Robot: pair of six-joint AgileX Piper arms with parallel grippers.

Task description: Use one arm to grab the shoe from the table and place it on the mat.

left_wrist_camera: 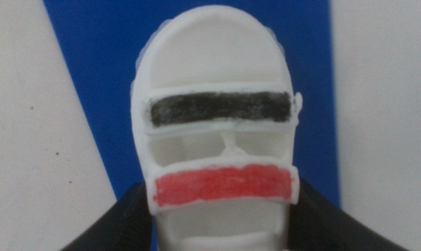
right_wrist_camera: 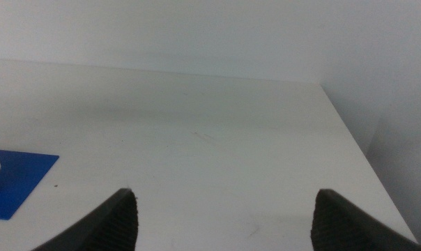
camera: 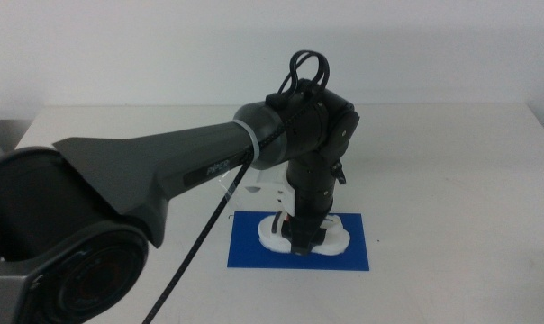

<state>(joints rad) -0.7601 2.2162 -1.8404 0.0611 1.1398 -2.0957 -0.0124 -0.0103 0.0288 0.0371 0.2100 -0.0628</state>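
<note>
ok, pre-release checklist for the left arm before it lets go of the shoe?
1. Shoe over the mat: ok, blue shows on both sides of it in the left wrist view.
2. Left gripper shut on the shoe: ok, jaws flank its sides.
3. Sole resting flat on the mat: cannot tell, the gripper hides the contact.
4. Shoe fully inside the mat's edges: ok in the middle view.
5. Right gripper out of the way: ok, open over bare table, off to the side of the mat.

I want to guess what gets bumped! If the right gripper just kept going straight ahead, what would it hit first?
Probably nothing: the right gripper, open, points across bare table toward its far edge. The mat lies off to one side.
</note>
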